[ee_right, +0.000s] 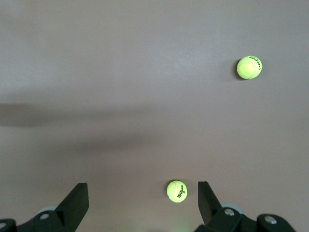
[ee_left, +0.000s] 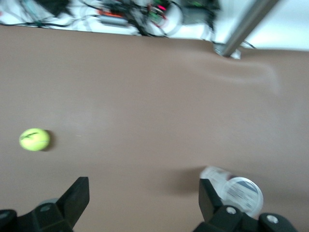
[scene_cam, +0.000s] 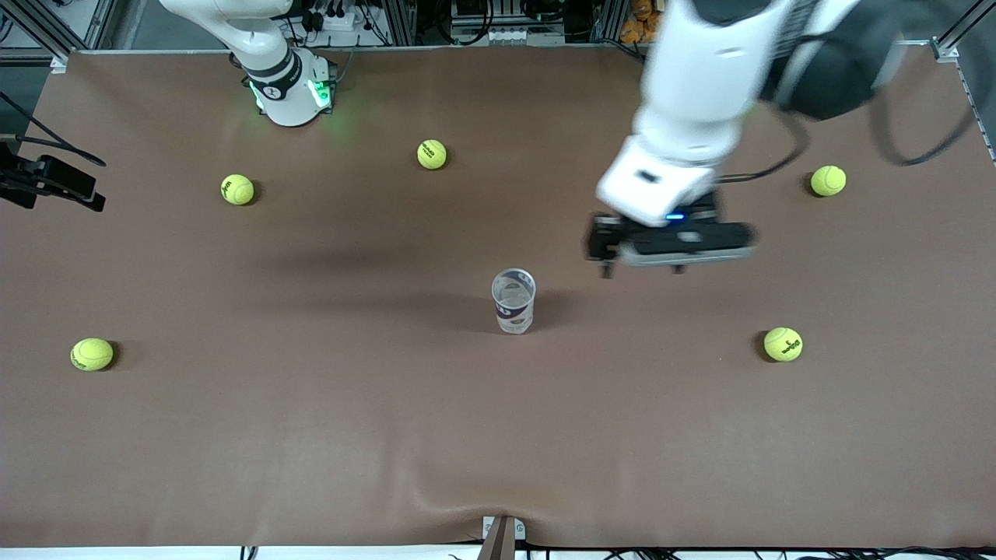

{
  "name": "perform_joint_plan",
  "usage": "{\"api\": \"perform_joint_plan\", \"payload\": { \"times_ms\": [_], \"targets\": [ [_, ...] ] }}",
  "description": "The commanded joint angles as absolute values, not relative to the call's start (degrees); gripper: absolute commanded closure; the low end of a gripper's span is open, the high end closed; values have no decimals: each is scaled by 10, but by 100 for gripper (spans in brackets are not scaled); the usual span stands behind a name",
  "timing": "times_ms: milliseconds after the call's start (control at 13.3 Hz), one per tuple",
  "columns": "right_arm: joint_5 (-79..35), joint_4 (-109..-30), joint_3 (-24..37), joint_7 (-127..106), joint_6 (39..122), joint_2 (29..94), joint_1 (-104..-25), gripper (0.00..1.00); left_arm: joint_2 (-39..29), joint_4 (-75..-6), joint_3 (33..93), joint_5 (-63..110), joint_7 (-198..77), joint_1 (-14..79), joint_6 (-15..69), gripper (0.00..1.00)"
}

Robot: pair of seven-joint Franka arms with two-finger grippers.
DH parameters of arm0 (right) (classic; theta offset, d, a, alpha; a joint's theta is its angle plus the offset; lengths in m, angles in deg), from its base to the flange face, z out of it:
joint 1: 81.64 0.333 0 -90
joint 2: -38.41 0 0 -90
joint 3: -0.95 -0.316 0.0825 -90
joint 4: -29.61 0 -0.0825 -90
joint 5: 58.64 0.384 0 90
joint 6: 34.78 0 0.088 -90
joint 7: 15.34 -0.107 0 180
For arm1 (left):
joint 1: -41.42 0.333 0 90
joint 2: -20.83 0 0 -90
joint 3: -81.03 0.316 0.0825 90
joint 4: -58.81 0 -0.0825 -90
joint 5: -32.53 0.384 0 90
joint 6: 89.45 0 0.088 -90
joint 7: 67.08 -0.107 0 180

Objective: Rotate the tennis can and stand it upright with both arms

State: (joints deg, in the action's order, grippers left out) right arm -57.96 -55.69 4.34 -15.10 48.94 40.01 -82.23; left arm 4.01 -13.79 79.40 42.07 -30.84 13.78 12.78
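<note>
Yellow-green balls (scene_cam: 432, 154) number five; one clear tennis can (scene_cam: 513, 301) stands upright.

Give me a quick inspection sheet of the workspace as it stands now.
Surface: brown table cover, wrinkled at the edge nearest the front camera.
Job's things: tennis can standing upright mid-table, open end up, nothing gripping it.
Clutter: five tennis balls, all apart from the can.
Grippers: left gripper open, in the air beside the can toward the left arm's end; right gripper open, over bare table with a ball below it.
Cables: black cable looping off the left arm.
Surroundings: aluminium frame and wiring along the robots' edge; black device at the right arm's end.
</note>
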Motion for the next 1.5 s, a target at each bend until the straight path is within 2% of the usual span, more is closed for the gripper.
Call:
{"api": "perform_joint_plan", "payload": {
  "times_ms": [0,375,600,975,1425],
  "targets": [
    [-571,-563,46,-146,492,395,-819,0,82,-161,787,426,-349,193,85,0],
    [-571,-563,46,-147,492,395,-819,0,112,-167,786,370,-538,316,11,0],
    [-571,-563,46,-146,492,395,-819,0,135,-211,786,355,-549,352,6,0],
    [-571,-563,46,-146,492,395,-819,0,193,-306,787,317,-548,379,12,0],
    [-571,-563,46,-146,492,395,-818,0,255,-359,785,322,-547,377,13,0]
  ]
}}
